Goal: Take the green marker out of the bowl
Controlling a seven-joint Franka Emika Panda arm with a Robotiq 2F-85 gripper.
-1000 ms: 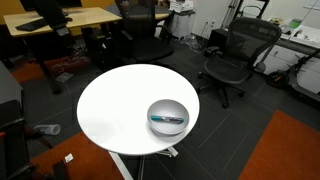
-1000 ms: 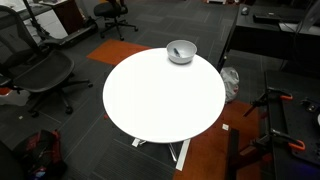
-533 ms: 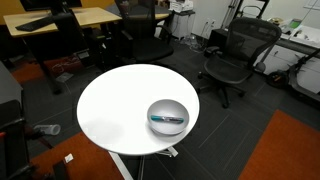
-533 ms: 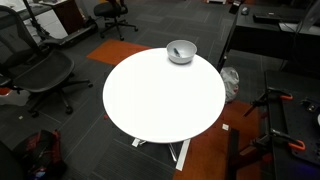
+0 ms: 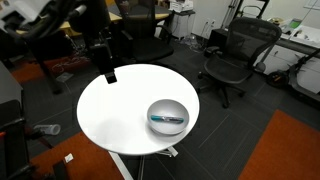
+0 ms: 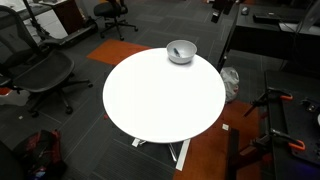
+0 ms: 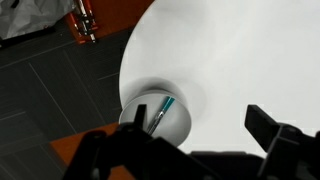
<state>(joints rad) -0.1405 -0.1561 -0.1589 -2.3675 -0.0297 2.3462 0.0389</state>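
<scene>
The silvery bowl sits near the edge of the white round table. The green marker lies inside it. Both exterior views show the bowl, small at the table's far edge in one. In the wrist view the bowl is at lower left with the teal marker slanted inside. My gripper hangs above the table's far side, well away from the bowl. It shows dimly at the top of an exterior view. In the wrist view its jaws are open and empty.
Black office chairs stand round the table, and another is in an exterior view. A wooden desk is behind it. Orange carpet patches lie on the dark floor. A black stand is beside the table.
My arm and gripper now show in both exterior views; earlier the gripper showed in only one. The bowl and marker have not moved.
</scene>
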